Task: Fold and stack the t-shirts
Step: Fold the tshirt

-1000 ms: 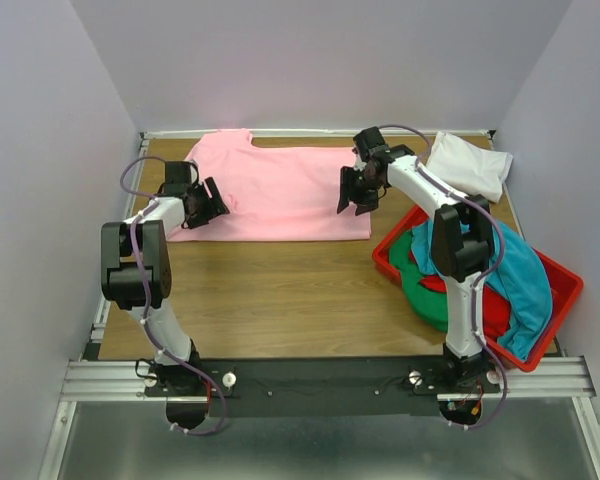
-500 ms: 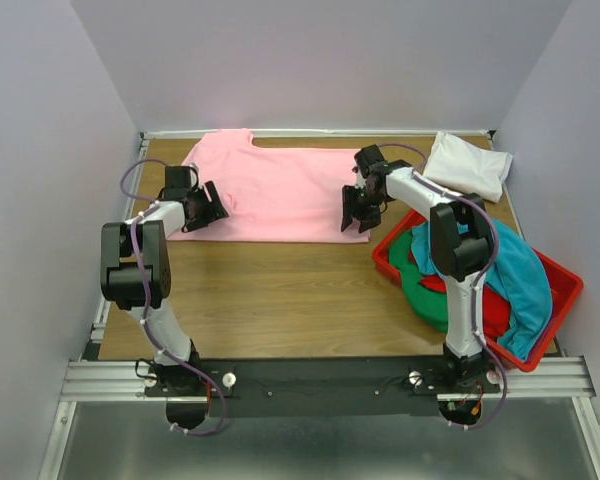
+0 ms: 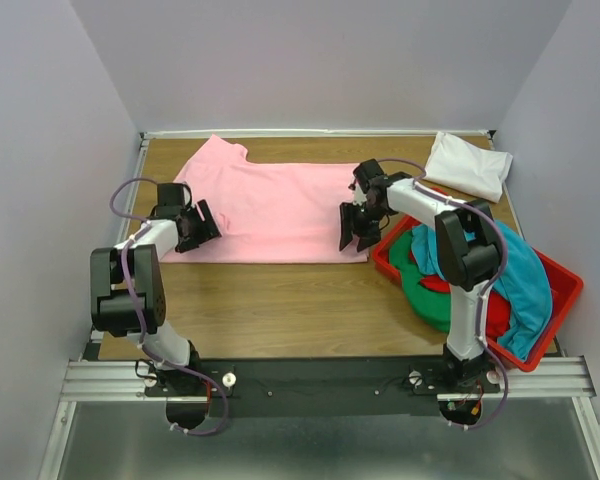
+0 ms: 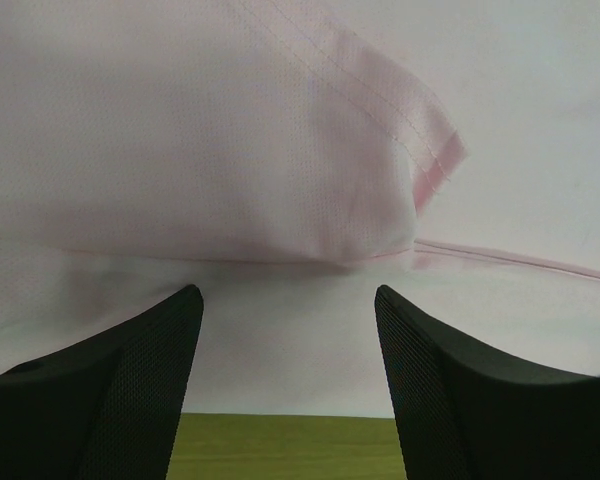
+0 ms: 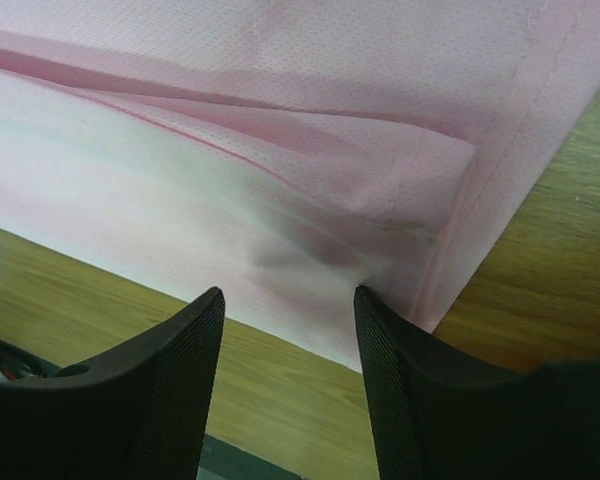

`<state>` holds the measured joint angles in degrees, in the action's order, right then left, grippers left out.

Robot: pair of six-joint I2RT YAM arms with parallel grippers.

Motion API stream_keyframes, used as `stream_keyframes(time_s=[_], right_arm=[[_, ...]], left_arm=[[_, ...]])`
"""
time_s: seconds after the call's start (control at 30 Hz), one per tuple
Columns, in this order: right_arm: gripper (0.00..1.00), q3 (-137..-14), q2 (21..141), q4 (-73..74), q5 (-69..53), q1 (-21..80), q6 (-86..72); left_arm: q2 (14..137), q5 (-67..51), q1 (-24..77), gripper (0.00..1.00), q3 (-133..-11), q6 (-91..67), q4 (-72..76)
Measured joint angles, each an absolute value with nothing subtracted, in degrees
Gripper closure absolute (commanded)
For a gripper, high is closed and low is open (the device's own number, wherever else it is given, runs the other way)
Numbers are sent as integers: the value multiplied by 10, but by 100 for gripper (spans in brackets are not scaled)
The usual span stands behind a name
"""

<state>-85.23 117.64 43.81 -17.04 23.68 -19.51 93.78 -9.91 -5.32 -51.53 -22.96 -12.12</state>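
Nearest, on the right, the red bin (image 3: 526, 364) holds 3 loose shirts in a heap: the teal shirt (image 3: 525, 280) draped over the top, the green shirt (image 3: 420, 292) at the bin's left side and the red shirt (image 3: 495, 312) between them. None of these looks folded.

Beyond the bin, the pink shirt (image 3: 270, 200) lies spread across the middle of the desk (image 3: 280, 300), neck end to the left. The left gripper (image 3: 194, 223) sits low at the shirt's left edge, jaws apart, with a sleeve lying just ahead and nothing pinched. The right gripper (image 3: 356, 224) is at the shirt's near right corner, close beside the bin. Its jaws are also apart, and the hem corner lies just ahead of them, ungripped.

Farthest, in the right back corner, the white shirt (image 3: 470, 165) rests as a neat folded square.

So 1 shirt appears done and 1 is partly folded, its near side already turned in over the body. The 3 in the bin wait, and no stack exists yet.
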Motion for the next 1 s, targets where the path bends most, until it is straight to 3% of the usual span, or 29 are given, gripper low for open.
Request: stream_keyframes(time_s=[0.17, 0.3, 0.57, 1.0], right_arm=[[37, -900, 1179, 476, -174, 240, -189], [37, -1005, 1192, 492, -180, 240, -183], [37, -1138, 1263, 495, -186, 240, -180], [38, -1140, 1352, 488, -160, 239, -183]], left_arm=[[927, -92, -55, 21, -555, -230, -187], [939, -93, -55, 21, -653, -234, -216], [1055, -98, -48, 21, -827, -241, -204], [1125, -114, -28, 21, -761, -263, -168]])
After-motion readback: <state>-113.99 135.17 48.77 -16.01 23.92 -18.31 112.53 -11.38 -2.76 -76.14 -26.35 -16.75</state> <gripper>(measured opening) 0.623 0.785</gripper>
